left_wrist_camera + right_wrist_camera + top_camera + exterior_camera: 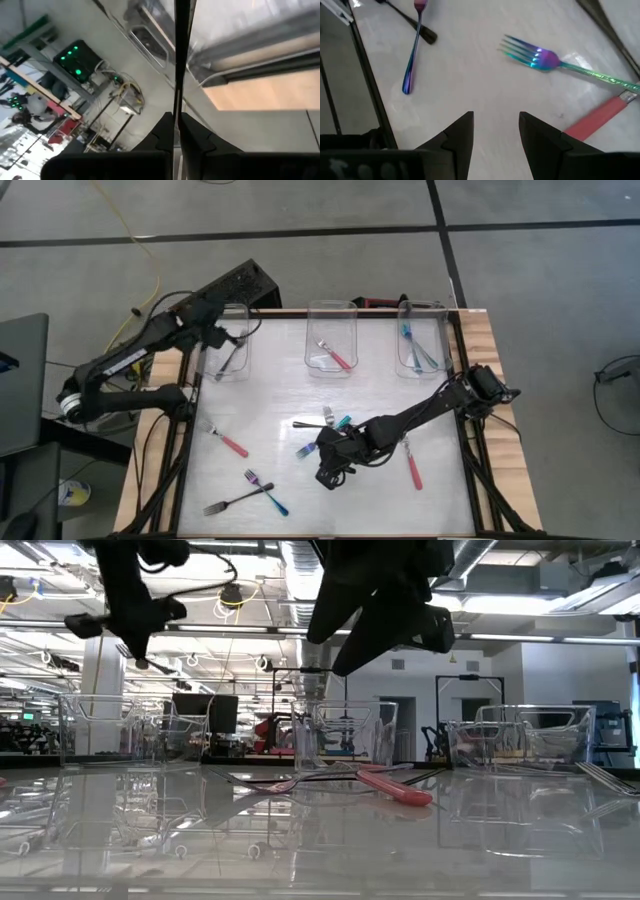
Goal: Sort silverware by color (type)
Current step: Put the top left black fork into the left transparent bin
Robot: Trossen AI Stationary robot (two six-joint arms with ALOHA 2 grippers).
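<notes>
My left gripper (222,338) is at the table's far left, over the left clear bin (240,315), shut on a dark grey fork (181,55). My right gripper (330,472) hovers open above the table's middle, near side, with nothing between its fingers (495,130). Just ahead of it a blue-green fork (540,57) and a red-handled fork (600,120) lie flat on the table. Another blue fork (412,55) and a dark fork (415,25) lie farther off. The middle bin (332,315) holds a red-handled fork, the right bin (440,315) blue ones. My left gripper pinches the dark fork's thin handle (176,107) between its two fingers. The fork runs straight out ahead along the fingers. It is lifted clear of the table, and its free end (228,365) hangs over the left bin.
Loose forks lie about the table: a red one (232,443) at the left, a dark one (228,502) and a blue one (268,492) near the front, a red one (413,465) at the right. The wooden table frame (490,360) borders the white top.
</notes>
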